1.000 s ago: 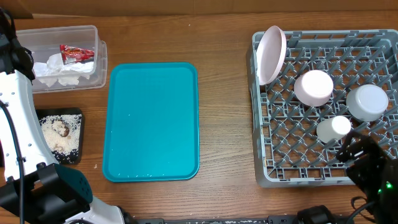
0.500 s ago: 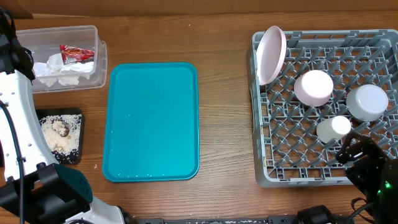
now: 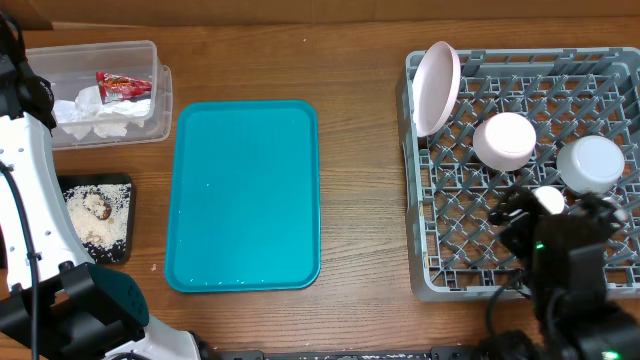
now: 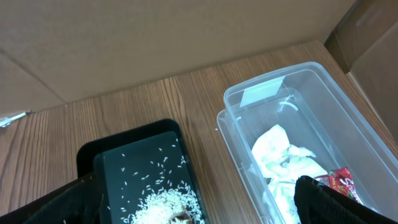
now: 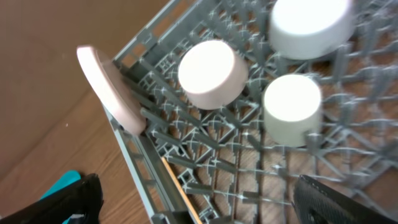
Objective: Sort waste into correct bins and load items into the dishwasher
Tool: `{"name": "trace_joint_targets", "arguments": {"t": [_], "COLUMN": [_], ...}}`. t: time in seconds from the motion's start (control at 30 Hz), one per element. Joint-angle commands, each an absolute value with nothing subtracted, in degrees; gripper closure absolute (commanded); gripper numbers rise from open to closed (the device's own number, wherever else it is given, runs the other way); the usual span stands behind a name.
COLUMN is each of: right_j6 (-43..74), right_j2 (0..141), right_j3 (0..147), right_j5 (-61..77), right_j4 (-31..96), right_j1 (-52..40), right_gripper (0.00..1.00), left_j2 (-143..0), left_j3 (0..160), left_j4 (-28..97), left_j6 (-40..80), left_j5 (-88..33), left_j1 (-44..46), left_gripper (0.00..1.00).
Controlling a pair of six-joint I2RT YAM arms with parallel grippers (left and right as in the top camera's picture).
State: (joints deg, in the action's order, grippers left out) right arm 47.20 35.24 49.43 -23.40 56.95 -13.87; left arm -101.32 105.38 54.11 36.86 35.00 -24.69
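At the far left the left claw (image 4: 202, 202) hangs spread wide and empty above the clear tub (image 3: 163, 95), which holds the napkin (image 3: 95, 115) and the red wrapper (image 3: 123, 86). Just in front, the black tray (image 3: 95, 179) carries the rice (image 3: 95, 215). The teal tray (image 3: 245, 200) in the middle has nothing on it. On the right, the dish rack (image 3: 418, 230) holds the pink plate (image 3: 437, 88) standing on edge, a pinkish bowl (image 3: 504, 140) and a grey-white bowl (image 3: 590, 163) upside down, and the small cup (image 3: 547, 200). The right claw (image 5: 202, 199) is moving down toward that cup, still high above the rack, wide open and gripping nothing. The work doesn't look finished yet, so the next move likely calls for going further down, toward the cup.
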Motion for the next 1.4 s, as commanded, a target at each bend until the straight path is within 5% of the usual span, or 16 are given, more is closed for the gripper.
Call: {"name": "trace_joint_targets", "arguments": {"t": [0.0,0.27,0.47,0.83,1.37], "right_j6": [41.3,31.0,31.0,18.1,17.5], "right_j2": [29.7,19.4,12.0,2.3,2.2], "right_j3": [39.6,16.3,4.6,0.5,0.5], "right_j5": [-19.7,-10.9,-6.3,1.2,0.1], "right_j4": [47.6,13.5,-0.6,0.4,4.9], "right_j1": [-13.7,-12.8,-9.2,-4.7,2.2], "right_gripper": [0.0,0.0,0.0,0.0,0.0], "left_j2": [-101.6,-101.6,-101.6,-101.6,-101.6], "left_j3": [105.4,105.4,105.4,105.4,105.4], "left_j4": [54.0,54.0,54.0,54.0,54.0], "left_j6": [35.9,35.9,35.9,35.9,35.9], "left_j5": [36.0,36.0,36.0,36.0,36.0], "left_j1": [-24.0,-23.9,-24.0,-24.0,-24.0], "left_gripper": [0.0,0.0,0.0,0.0,0.0]}}
